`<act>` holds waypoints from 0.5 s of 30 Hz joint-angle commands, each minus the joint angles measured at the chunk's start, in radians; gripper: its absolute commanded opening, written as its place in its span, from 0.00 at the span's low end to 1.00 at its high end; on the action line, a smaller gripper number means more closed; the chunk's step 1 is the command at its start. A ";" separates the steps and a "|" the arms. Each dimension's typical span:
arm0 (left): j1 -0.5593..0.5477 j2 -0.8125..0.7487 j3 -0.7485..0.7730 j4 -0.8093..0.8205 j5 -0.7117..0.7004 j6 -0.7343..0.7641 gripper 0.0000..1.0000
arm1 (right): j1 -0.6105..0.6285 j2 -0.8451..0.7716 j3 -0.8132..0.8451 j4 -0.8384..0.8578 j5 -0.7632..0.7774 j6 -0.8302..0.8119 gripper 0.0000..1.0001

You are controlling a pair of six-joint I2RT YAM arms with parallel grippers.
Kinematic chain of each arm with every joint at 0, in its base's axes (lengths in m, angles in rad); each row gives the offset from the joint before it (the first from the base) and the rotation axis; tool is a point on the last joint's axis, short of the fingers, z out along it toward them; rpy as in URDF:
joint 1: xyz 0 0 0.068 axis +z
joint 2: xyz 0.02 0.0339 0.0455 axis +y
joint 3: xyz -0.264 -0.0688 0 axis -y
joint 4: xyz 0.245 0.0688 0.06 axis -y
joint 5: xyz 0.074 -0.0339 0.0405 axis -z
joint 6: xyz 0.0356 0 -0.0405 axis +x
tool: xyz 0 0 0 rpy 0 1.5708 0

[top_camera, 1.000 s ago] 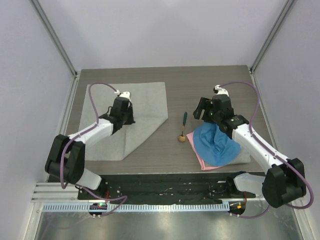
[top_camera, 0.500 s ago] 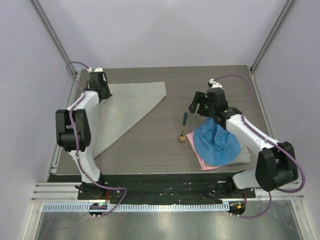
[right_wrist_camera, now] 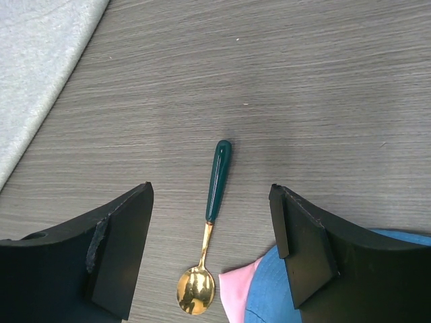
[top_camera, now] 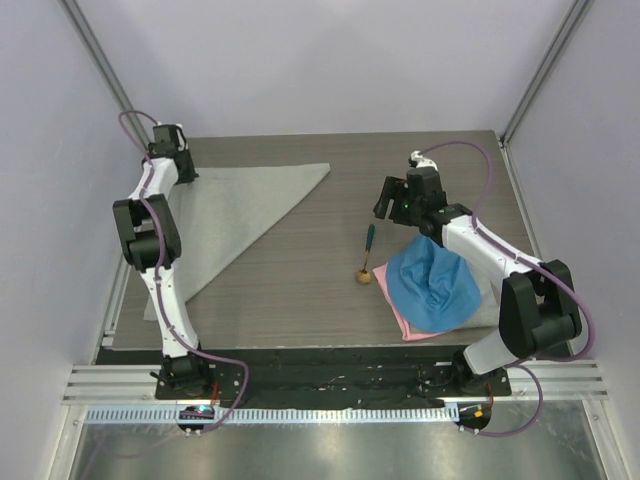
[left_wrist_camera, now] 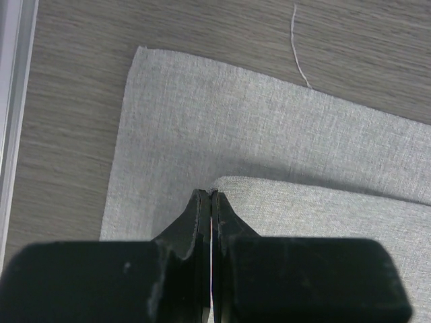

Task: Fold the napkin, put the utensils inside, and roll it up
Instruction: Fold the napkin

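One light grey napkin (top_camera: 235, 215) lies on the left half of the dark wood-grain table (top_camera: 320, 300). It is folded on the diagonal into a triangle, and one point reaches along the far side toward the table's middle. At the napkin's far left corner sits the left gripper (top_camera: 170, 160).

From the left wrist camera, the napkin (left_wrist_camera: 269, 128) shows two layers. The lower layer spreads out flat, and the upper layer's corner ends right at the left gripper (left_wrist_camera: 212, 200). Its black fingers are pressed tightly together, pinching that upper corner. A loose pale thread (left_wrist_camera: 296, 40) lies on the wood just past the cloth's edge.

Well apart from the napkin, right of the table's middle, lies a small spoon (top_camera: 366, 255). Its dark green handle points to the far side and its gold bowl points to the near edge.

The right gripper (top_camera: 392, 205) hangs near the handle's far end. From the right wrist camera its fingers (right_wrist_camera: 121, 249) are spread wide and hold nothing. The spoon (right_wrist_camera: 217, 178) lies on the table between them, untouched.

Just beside the spoon's bowl is the edge of a pink cloth (top_camera: 395, 312). A crumpled blue cloth (top_camera: 435, 285) is heaped on top of it.
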 commanded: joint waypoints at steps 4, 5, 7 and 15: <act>0.039 0.083 0.208 -0.055 0.051 0.044 0.00 | 0.002 0.023 0.054 0.040 0.025 0.002 0.78; 0.045 0.096 0.231 -0.068 0.081 0.050 0.00 | 0.000 0.026 0.054 0.040 0.023 0.007 0.78; 0.049 0.137 0.296 -0.097 0.095 0.052 0.00 | 0.002 0.040 0.061 0.040 0.020 0.007 0.78; 0.069 0.219 0.399 -0.101 0.108 0.046 0.00 | 0.002 0.086 0.083 0.053 -0.012 0.036 0.78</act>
